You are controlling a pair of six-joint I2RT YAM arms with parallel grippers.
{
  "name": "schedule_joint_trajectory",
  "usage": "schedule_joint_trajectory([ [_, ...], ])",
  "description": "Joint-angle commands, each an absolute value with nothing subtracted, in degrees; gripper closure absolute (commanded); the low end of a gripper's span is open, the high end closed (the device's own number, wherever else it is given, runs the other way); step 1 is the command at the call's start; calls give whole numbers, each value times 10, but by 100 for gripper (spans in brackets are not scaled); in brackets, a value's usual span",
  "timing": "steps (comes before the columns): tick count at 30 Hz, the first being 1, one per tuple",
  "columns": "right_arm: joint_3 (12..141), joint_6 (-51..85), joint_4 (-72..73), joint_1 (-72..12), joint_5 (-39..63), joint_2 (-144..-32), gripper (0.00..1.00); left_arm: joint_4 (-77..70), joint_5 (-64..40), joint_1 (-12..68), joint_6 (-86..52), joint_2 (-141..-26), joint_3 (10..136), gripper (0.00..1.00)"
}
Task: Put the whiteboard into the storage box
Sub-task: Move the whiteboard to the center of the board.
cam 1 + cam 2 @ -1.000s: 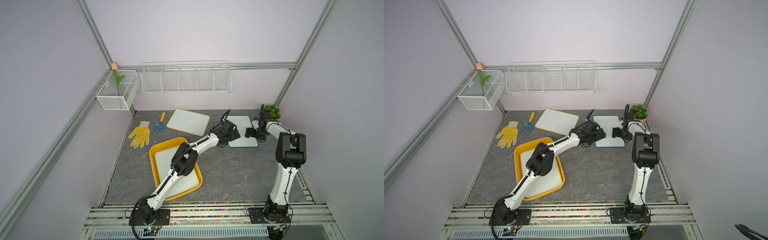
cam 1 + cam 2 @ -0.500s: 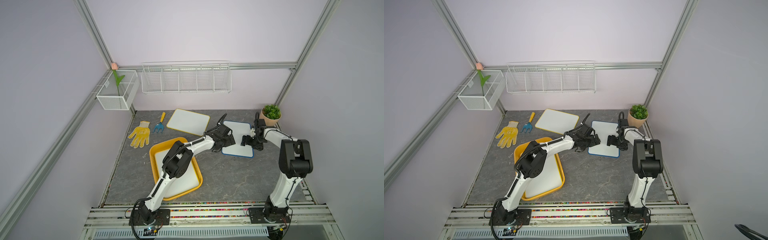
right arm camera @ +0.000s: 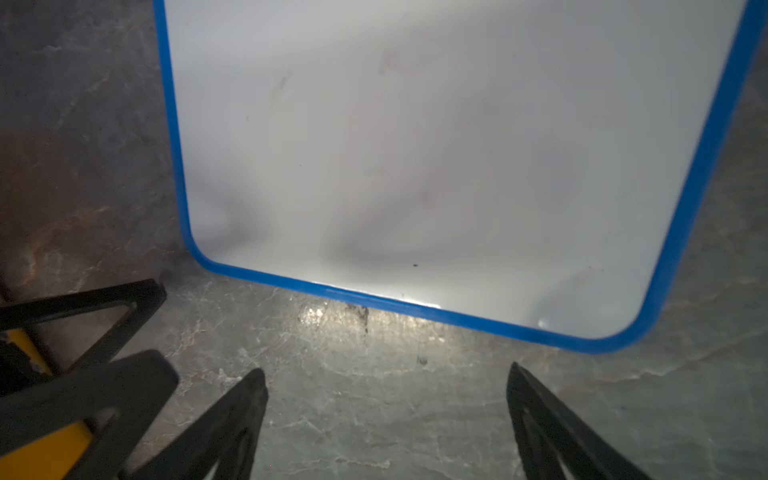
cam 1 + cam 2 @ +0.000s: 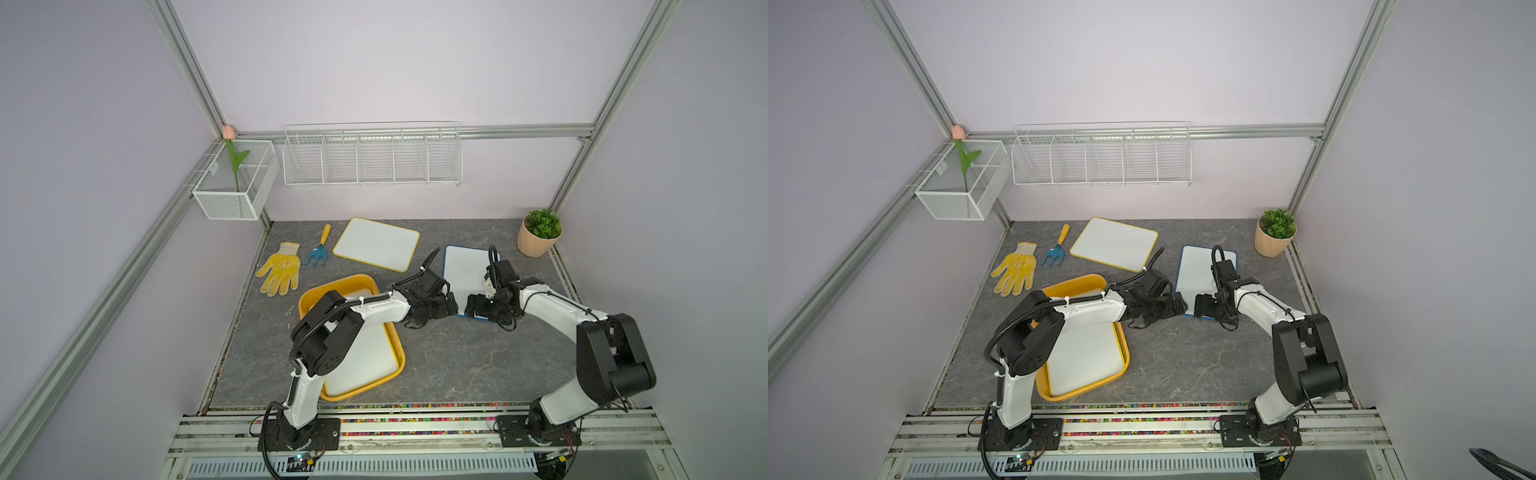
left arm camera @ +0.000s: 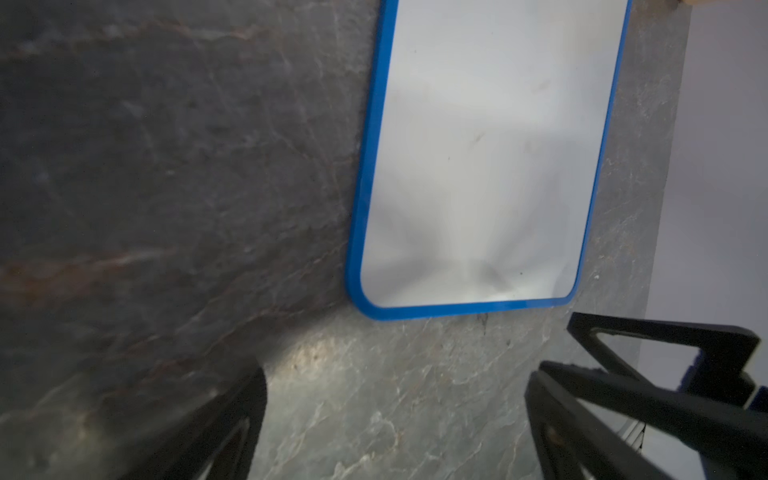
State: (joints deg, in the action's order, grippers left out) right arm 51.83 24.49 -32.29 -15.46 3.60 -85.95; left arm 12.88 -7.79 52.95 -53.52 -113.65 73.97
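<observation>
In both top views your blue-rimmed whiteboard (image 4: pixel 465 270) (image 4: pixel 1196 274) lay flat on the grey marbled surface (image 4: pixel 449 365), outside the shallow orange-yellow storage box (image 4: pixel 306 299), which held 1 white board (image 4: pixel 365 353). Your left arm (image 4: pixel 374 309) stretched across that box. A yellow-rimmed board (image 4: pixel 376 244), knit glove (image 4: pixel 280 268), blue fork (image 4: pixel 319 248) and potted plant (image 4: pixel 539 235) lay around.

The left wrist view showed the left claw (image 5: pixel 395 415) spread wide and empty, the board's rounded glossy corner just ahead.

The right wrist view showed the right claw (image 3: pixel 386 415) equally wide and empty, just short of the smooth blue rim.
</observation>
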Motion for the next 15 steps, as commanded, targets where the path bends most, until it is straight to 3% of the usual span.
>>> schedule_joint_trajectory([
  [1,509,273,-315,-152,-8,-801,10,163,-47,533,-521,-1101,713,2],
  [7,535,284,-313,-108,-23,-782,11,237,-5,533,-447,-1093,789,1],
  [15,606,245,-302,-50,-31,-878,11,343,11,504,-371,-1225,988,0],
])
